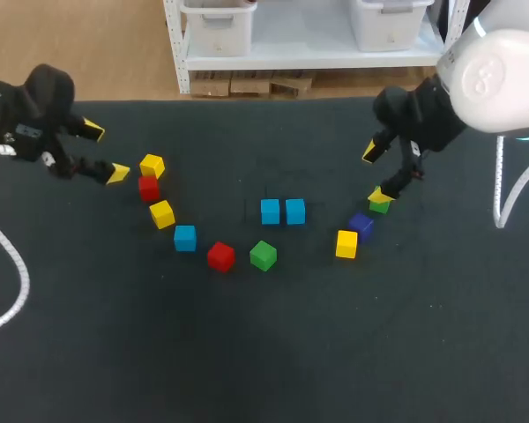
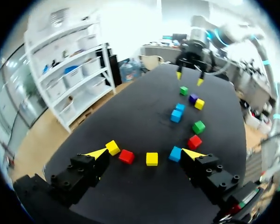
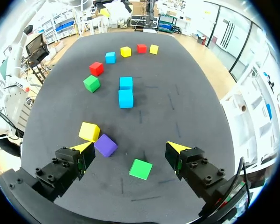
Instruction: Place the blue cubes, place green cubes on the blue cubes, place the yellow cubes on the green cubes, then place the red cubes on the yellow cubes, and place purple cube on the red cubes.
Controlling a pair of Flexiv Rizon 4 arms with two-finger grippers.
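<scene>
Work looks barely begun: two blue cubes (image 1: 271,211) sit side by side mid-way across the surface (image 1: 264,352) with nothing stacked, the right tool (image 1: 376,173) spread over a green cube (image 1: 380,205) at right, the left tool (image 1: 105,152) spread near a yellow cube (image 1: 152,165) at left.

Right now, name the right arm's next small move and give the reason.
Probably hold the right end effector still, open above the green cube, while the left arm moves. Its fingers stand open with that cube lying between them, and the two blue cubes already sit side by side, awaiting green ones.
</scene>
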